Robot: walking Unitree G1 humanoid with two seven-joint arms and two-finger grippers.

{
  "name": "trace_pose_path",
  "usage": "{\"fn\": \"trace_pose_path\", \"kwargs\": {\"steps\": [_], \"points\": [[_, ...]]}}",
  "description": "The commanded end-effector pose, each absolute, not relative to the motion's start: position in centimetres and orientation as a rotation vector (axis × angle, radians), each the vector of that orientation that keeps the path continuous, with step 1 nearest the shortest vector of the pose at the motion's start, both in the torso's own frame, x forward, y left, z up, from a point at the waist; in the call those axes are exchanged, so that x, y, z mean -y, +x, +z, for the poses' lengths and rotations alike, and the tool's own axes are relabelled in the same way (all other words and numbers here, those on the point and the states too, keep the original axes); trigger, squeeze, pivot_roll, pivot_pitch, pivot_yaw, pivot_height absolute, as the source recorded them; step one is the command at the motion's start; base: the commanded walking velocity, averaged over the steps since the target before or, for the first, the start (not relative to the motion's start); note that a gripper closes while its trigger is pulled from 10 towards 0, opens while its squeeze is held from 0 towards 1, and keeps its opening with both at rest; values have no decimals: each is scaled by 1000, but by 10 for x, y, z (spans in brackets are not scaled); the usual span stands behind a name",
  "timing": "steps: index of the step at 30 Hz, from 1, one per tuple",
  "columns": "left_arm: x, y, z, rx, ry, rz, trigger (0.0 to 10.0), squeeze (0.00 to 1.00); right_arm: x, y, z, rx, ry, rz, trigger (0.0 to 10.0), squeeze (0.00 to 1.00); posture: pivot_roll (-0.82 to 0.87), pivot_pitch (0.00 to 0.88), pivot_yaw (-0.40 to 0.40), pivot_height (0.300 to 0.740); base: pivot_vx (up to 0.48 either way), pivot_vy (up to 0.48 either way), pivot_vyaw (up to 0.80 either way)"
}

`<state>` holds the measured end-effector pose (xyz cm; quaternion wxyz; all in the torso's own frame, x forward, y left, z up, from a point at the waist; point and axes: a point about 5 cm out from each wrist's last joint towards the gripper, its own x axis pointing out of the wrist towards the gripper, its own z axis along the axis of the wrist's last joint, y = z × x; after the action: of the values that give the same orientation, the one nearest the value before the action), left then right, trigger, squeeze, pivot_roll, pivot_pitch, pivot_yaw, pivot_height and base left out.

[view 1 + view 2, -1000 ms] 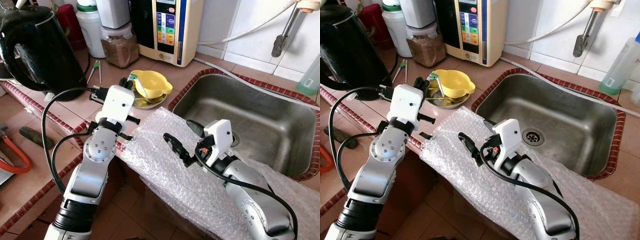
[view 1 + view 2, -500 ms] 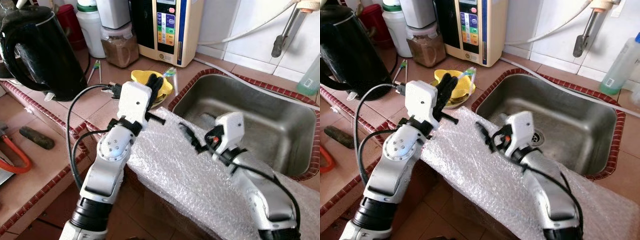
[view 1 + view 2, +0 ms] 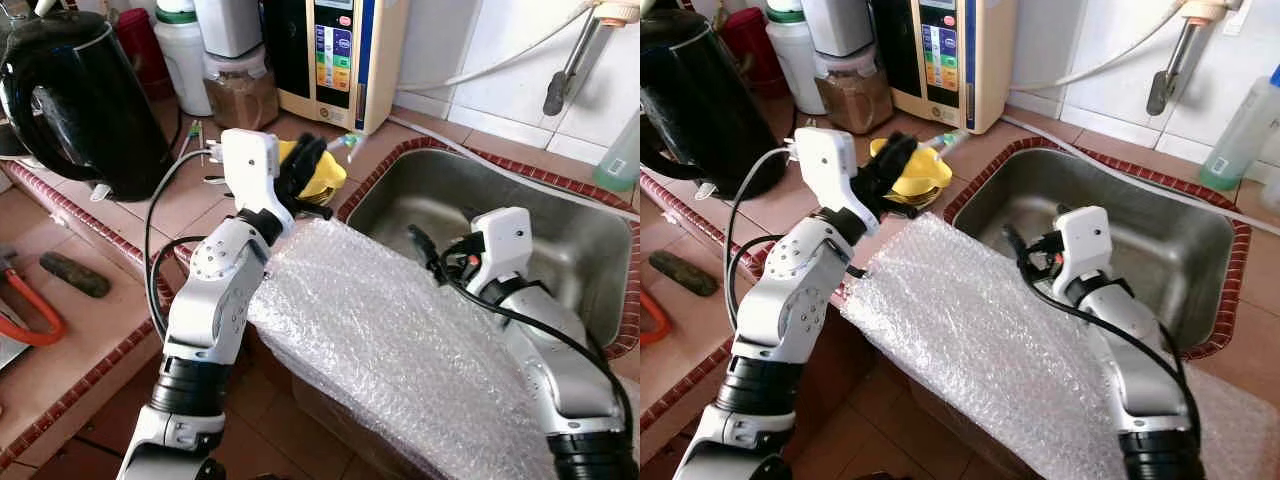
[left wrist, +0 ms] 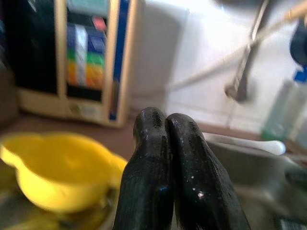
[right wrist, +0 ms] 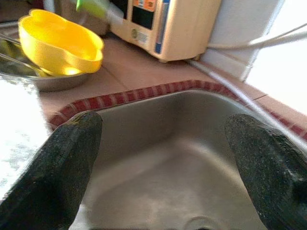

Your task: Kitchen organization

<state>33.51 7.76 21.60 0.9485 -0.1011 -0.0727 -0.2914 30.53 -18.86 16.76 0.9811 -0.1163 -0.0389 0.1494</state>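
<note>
My left gripper (image 3: 308, 165) hovers over a yellow bowl (image 3: 328, 178) that sits in a metal dish on the tiled counter. Its fingers (image 4: 164, 120) are pressed shut on a thin green-and-white utensil (image 3: 345, 141), whose tip pokes out toward the sink. My right gripper (image 3: 424, 250) hangs over the near left part of the steel sink (image 3: 560, 230). Its fingers (image 5: 67, 158) are spread wide with nothing between them. A sheet of bubble wrap (image 3: 370, 320) drapes over the counter's front edge, under both arms.
A black kettle (image 3: 80, 100) stands at the left. Behind the bowl are a brown-powder jar (image 3: 240, 90), a white bottle (image 3: 180, 50) and a cream water machine (image 3: 335, 55). The faucet (image 3: 565, 60) hangs at the back right. An orange-handled tool (image 3: 30, 320) lies lower left.
My left gripper has moved from the yellow bowl's edge to above the bowl, the utensil shifting with it. My right gripper left the bubble wrap and reached over the sink.
</note>
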Motion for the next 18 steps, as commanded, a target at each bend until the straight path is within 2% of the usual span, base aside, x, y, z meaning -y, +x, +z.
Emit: {"fn": "trace_pose_path", "kwargs": {"steps": [1, 3, 10, 13, 18], "points": [[-74, 336, 213, 98, -232, -639, 0, 0, 191, 307, 171, 95, -294, 317, 10000, 0, -131, 88, 29, 740, 0, 0, 0], [-73, 335, 213, 96, -240, -648, 0, 0, 192, 307, 171, 100, -367, 341, 10000, 0, -131, 91, 30, 740, 0, 0, 0], [-68, 336, 215, 85, -256, -677, 0, 0, 198, 311, 179, 138, -394, 326, 10000, 0, -128, 93, 30, 740, 0, 0, 0], [-61, 338, 220, 68, -294, -731, 0, 0, 192, 311, 188, 214, -520, 336, 10000, 0, -129, 93, 32, 740, 0, 0, 0], [-50, 335, 222, 59, -282, -803, 0, 0, 183, 314, 195, 278, -604, 355, 10000, 0, -128, 93, 38, 740, 0, 0, 0]]}}
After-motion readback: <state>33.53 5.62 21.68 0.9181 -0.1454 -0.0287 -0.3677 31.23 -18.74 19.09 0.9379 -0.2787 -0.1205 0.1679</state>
